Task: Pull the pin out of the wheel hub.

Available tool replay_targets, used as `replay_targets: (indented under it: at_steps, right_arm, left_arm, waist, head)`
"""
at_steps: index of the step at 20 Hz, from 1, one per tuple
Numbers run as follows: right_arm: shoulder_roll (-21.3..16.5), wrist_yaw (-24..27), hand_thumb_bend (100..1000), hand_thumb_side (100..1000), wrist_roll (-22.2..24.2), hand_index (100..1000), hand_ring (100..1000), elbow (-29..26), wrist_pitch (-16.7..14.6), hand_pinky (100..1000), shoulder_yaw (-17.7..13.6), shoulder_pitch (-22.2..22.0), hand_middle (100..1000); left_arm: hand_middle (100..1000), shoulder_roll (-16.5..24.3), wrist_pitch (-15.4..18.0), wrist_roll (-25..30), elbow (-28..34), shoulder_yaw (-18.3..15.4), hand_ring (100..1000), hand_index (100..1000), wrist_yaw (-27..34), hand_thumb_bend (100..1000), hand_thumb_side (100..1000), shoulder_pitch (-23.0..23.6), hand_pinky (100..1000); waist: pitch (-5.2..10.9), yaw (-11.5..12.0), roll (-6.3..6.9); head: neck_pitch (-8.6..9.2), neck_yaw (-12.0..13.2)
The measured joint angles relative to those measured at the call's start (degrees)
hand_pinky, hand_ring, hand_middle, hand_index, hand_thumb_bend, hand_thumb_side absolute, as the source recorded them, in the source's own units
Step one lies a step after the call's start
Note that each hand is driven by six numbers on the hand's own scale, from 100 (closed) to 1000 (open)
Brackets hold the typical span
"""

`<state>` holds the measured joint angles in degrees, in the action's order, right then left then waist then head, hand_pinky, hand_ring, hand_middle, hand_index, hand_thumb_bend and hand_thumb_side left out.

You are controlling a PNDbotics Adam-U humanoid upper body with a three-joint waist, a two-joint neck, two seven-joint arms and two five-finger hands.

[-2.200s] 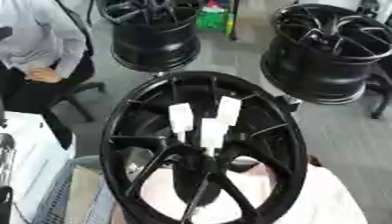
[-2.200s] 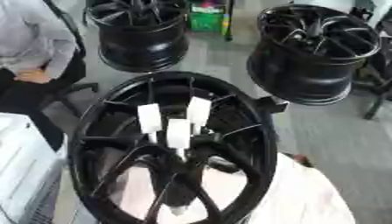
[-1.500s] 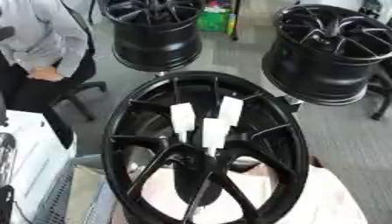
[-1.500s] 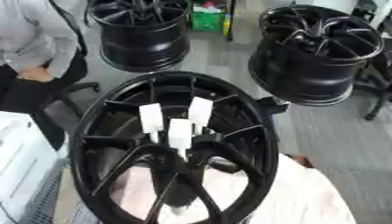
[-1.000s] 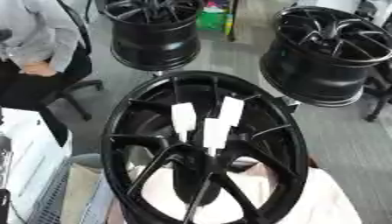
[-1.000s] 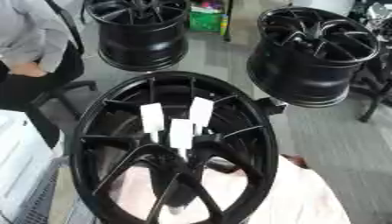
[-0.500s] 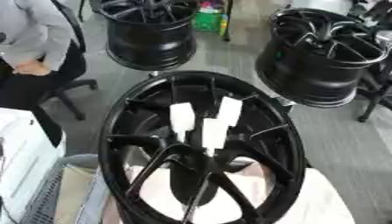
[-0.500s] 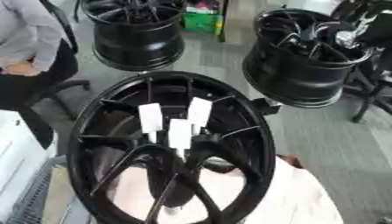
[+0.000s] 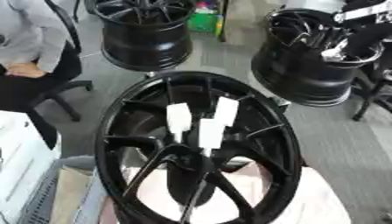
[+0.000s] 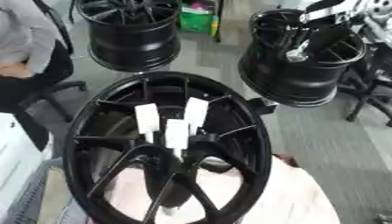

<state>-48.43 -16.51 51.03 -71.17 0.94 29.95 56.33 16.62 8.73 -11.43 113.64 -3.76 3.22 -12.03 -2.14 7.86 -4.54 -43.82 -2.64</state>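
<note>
The wheel hub stands upright at the near edge of the cloth-covered desk — three white pins at its centre, untouched. My right hand is over a far wheel — I cannot tell how my fingers are set.

A large black wheel hub stands tilted in the middle, with its spokes meeting low at the centre. Three white tags hang close together in front of the spokes; the pin itself I cannot make out. Under the hub lies a pale pinkish cloth. On the grey floor behind stand two more black wheels, one at the upper left and one at the upper right. A robot hand shows at the upper right, over the wheel there.
</note>
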Motion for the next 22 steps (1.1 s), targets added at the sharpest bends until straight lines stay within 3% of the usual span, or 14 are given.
replay_targets:
  at_steps: [15, 22]
  right_arm:
    - [11.64, -0.67, 232, 559, 0.90, 861, 853, 8.44, -1.89, 867, 4.49, 6.90, 816]
    - [13.35, -2.50, 233, 564, 1.00, 866, 859, 7.16, 1.87, 869, 6.20, 6.41, 821]
  left_arm:
    - [650, -0.04, -0.71, -2.21, 0.00, -0.83, 822, 851, 0.10, 105, 703, 0.26, 760]
    - [650, -0.06, -0.69, -2.33, 0.00, -1.12, 823, 851, 0.25, 103, 702, 0.35, 760]
  waist:
    - [0.31, -0.01, -0.12]
    - [0.32, 0.08, 0.03]
  head:
    - [0.00, -1.06]
    - [0.00, -0.56]
